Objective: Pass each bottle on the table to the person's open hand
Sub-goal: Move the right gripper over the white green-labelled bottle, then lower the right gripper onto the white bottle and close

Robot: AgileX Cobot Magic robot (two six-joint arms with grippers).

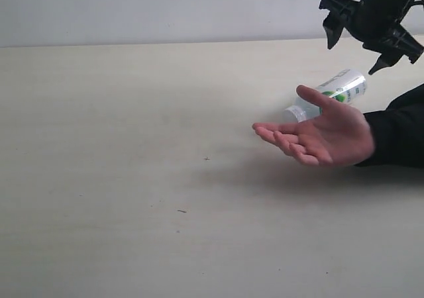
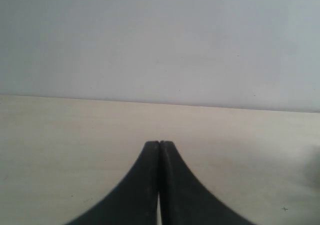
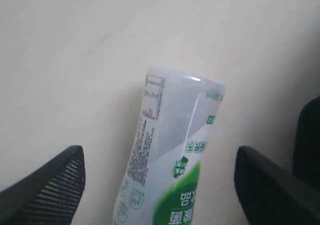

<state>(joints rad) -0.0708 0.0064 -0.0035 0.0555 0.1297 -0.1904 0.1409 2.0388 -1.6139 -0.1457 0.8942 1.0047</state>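
Observation:
One clear bottle with a green-white label (image 1: 341, 86) lies on its side on the pale table (image 1: 132, 146), just behind the person's open hand (image 1: 324, 136). The thumb hides part of it, and its white cap end points toward the hand. My right gripper (image 1: 356, 54) hovers open above it, holding nothing. In the right wrist view the bottle (image 3: 170, 135) lies between the spread fingers of the right gripper (image 3: 160, 155), apart from both. My left gripper (image 2: 159, 144) is shut and empty over bare table. The other bottles are out of view.
The person's dark sleeve (image 1: 397, 132) comes in from the right edge and shows beside my right finger (image 3: 310, 135). A grey wall (image 1: 165, 10) stands behind the table's far edge.

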